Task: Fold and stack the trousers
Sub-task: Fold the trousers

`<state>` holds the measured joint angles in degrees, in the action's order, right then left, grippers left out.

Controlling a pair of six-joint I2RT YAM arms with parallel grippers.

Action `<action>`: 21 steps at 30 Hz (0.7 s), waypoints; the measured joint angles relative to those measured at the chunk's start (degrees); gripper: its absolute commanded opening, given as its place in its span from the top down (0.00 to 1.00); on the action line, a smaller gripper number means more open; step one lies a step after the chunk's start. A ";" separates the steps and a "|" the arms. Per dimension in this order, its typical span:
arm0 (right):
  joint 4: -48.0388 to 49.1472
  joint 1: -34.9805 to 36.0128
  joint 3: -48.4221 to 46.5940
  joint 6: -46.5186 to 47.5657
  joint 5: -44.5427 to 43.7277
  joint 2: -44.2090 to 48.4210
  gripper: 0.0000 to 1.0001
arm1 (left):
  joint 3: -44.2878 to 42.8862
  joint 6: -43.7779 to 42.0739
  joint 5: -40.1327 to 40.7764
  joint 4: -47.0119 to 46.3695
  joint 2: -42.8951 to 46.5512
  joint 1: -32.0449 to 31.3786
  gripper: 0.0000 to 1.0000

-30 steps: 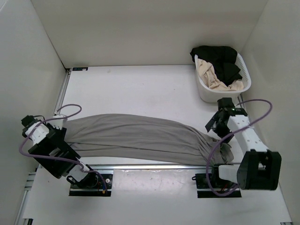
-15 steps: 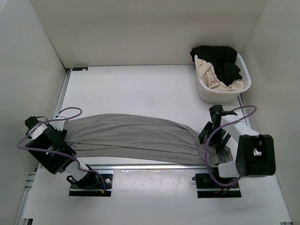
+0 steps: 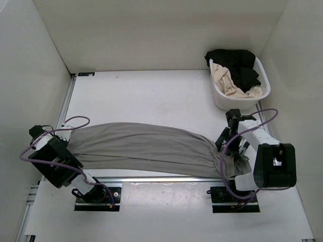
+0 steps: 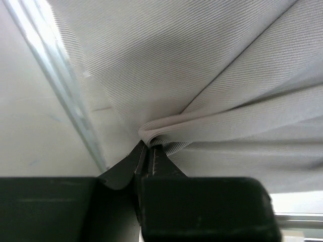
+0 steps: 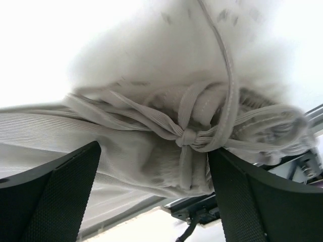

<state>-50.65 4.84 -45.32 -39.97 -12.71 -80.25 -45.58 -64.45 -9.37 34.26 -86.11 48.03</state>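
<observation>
The taupe-grey trousers (image 3: 146, 146) lie stretched across the table's near side, leg ends at the left and waist bunched at the right. My left gripper (image 3: 69, 143) sits at the leg ends. In the left wrist view it (image 4: 148, 149) is shut on a folded edge of the trousers (image 4: 212, 75). My right gripper (image 3: 229, 145) hangs over the waist end. In the right wrist view it (image 5: 154, 151) stands open, its fingers (image 5: 60, 191) on either side of the bunched waistband (image 5: 151, 156) and the knotted drawstring (image 5: 189, 136).
A white laundry basket (image 3: 224, 101) stands at the back right, holding a black garment (image 3: 237, 63) and a beige-cream garment (image 3: 227, 83). A metal rail (image 3: 161, 179) runs along the table's near edge. White walls close in the left, back and right.
My left gripper has closed on the trousers' leg-end edge. The right arm swung in and down from the right, bringing its open jaws over the waistband.
</observation>
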 measured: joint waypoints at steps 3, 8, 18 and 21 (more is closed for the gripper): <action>-1.22 -0.39 -3.72 0.83 -2.01 -0.22 0.05 | -0.44 -1.53 0.20 0.48 2.56 0.39 0.86; -1.38 -0.70 -3.06 1.86 -1.42 -4.20 0.05 | -2.29 -3.10 0.24 1.31 4.46 0.61 0.86; -1.36 -0.98 -4.26 1.86 5.25 -12.48 0.94 | -0.94 -4.79 1.33 2.73 3.10 0.61 0.86; -3.93 -2.16 -8.52 1.51 3.54 -16.83 1.00 | -1.36 -4.39 1.14 2.89 -0.42 0.61 0.86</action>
<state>-54.59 2.68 -53.84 -38.46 -9.17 -97.08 -46.94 -68.84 -8.23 37.15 -86.52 48.64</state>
